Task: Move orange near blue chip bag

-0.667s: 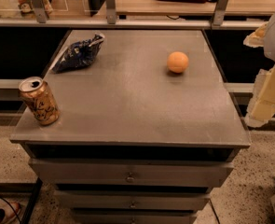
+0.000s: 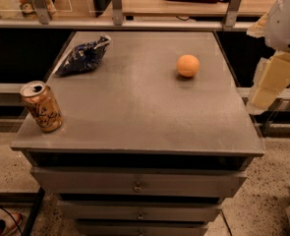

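The orange (image 2: pixel 188 65) sits on the grey cabinet top (image 2: pixel 134 107), right of centre towards the back. The blue chip bag (image 2: pixel 83 57), crumpled dark-blue foil with white markings, lies at the back left, well apart from the orange. My gripper (image 2: pixel 256 103), cream-coloured and hanging from a white arm (image 2: pixel 287 18), is at the right edge of the view. It hangs just off the cabinet's right edge, to the right of the orange and a little nearer the front. It holds nothing that I can see.
A tan-gold drink can (image 2: pixel 42 107) stands at the front left corner of the top. Drawers (image 2: pixel 137 183) are below the front edge. A shelf rail with metal posts (image 2: pixel 117 6) runs behind the cabinet.
The gripper has shifted slightly back and to the left. The orange, bag and can have not moved.
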Controlling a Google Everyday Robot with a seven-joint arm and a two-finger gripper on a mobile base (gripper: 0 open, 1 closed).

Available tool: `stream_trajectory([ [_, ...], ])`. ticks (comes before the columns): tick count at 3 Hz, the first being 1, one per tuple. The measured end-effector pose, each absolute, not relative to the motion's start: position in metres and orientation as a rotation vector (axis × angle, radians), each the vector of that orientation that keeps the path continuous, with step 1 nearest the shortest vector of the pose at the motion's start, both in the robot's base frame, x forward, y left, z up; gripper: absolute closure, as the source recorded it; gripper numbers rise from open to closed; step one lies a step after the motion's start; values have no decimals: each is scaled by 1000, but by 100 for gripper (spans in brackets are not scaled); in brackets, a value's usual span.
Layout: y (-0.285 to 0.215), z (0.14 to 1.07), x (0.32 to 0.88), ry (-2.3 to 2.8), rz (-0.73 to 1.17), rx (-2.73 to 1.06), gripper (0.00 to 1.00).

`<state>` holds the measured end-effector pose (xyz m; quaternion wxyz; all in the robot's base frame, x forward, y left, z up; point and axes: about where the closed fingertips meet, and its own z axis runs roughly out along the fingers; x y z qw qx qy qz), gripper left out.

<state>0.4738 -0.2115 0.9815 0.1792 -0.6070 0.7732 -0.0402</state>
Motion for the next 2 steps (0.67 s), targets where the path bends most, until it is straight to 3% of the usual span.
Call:
stream_trajectory([
  [2,-190,972,550,2136,-103,-1659,0],
])
